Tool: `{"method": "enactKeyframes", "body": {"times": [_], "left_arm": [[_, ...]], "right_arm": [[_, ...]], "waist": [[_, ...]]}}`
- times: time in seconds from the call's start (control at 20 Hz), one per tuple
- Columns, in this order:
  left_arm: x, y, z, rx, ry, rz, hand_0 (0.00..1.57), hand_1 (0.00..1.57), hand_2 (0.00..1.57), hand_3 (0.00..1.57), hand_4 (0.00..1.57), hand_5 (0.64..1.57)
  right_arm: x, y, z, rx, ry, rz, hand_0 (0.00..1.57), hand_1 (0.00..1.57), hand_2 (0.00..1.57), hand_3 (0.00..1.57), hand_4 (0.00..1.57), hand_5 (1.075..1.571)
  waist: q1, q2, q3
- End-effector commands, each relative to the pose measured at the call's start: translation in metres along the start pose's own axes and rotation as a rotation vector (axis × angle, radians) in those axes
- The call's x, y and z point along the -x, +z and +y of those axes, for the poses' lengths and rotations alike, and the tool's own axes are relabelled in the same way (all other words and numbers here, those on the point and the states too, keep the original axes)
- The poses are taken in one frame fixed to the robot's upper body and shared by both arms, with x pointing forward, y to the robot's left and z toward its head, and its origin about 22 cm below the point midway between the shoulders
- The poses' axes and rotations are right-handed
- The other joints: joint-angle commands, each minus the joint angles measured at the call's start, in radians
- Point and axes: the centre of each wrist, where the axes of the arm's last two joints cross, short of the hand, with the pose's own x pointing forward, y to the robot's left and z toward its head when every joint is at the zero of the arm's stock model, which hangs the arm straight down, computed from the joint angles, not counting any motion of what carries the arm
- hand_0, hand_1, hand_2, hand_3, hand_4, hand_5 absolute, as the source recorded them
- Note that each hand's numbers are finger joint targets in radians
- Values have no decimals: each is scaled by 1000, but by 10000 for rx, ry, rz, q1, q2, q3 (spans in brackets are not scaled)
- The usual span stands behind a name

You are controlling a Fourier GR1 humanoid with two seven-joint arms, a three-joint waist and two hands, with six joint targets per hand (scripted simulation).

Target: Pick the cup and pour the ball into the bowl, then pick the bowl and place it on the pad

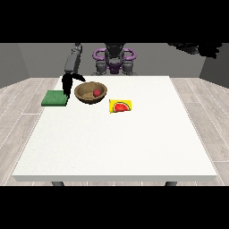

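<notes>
Bowl [91, 93]: wooden, upright on the table [117, 147], near the far edge, toward the far corner at the view's left.
Ball [96, 92]: red, inside the bowl, toward its side at the view's right.
Cup [121, 106]: yellow with a red watermelon print, lying on its side just beside the bowl at the view's right, apart from it.
Pad [55, 98]: green, flat at the table's edge at the view's left, near the far corner, just beside the bowl.
Robot hand at the view's left [69, 83]: black, between pad and bowl, fingers pointing down; one dark digit reaching toward the bowl's rim; contact with the rim not clear; apart or together not discernible.
Robot hand at the view's right [190, 48]: raised well above and beyond the table's far corner at the view's right, holding nothing; finger posture not readable.
</notes>
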Motion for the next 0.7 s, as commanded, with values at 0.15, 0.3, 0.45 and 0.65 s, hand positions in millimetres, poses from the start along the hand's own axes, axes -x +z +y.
{"method": "enactKeyframes", "body": {"times": [0.15, 0.3, 0.45, 0.65], "left_arm": [[-42, -17, 24, 87, -40, 206, 0, 0, 0, 0, 0, 1536], [-40, -23, 6, 45, 4, -56, 0, 0, 0, 0, 0, 1538], [-43, -21, 8, 141, 6, -270, 0, 0, 0, 0, 0, 1537], [-66, -32, -8, 440, 307, -624, 0, 0, 0, 0, 0, 1531]], "right_arm": [[26, -9, -8, 368, -455, 1255, 0, 0, 0, 0, 374, 1570], [26, -32, 17, 442, -658, 1117, 0, 0, 0, 0, 411, 1570], [21, -45, 4, 612, -672, 1037, 0, 0, 0, 0, 401, 1571], [31, -37, -17, 1056, -629, 797, 0, 0, 0, 0, 338, 1569]], "waist": [[4, -416, -8], [-127, -161, -9], [109, 43, -8], [528, 396, 3]]}}
